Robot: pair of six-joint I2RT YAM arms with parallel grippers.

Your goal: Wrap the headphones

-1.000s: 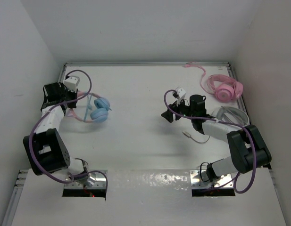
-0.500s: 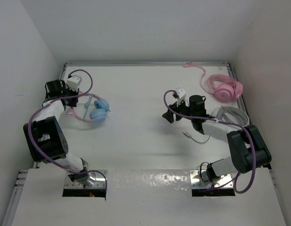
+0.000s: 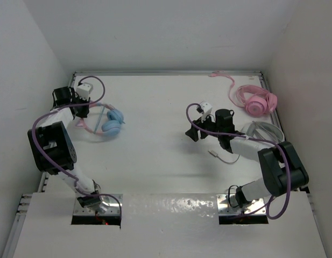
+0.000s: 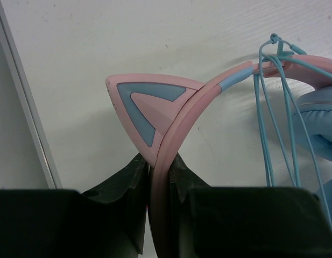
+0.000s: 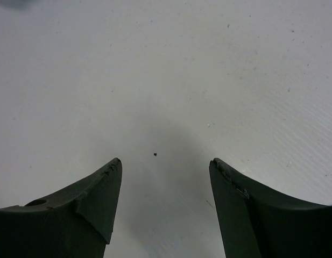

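The headphones [image 4: 149, 102] are clamped in the left end effector [image 4: 158, 164]; the right end effector [image 5: 166, 169] is held apart above the counter [image 5: 155, 64].

headphones [image 3: 109, 122] hung far left over counter [image 3: 160, 156], band inside left end effector [image 4: 159, 172] | right end effector [image 3: 191, 132] hung centre-right, well apart | rear headset [image 3: 255, 100] sat far right | front headset [image 3: 264, 129] lay just before it

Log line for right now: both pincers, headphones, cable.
left pincer: shut on pink cat-ear headband of light blue headphones | right pincer: open, empty, above white table | pale blue cable: looped over headband
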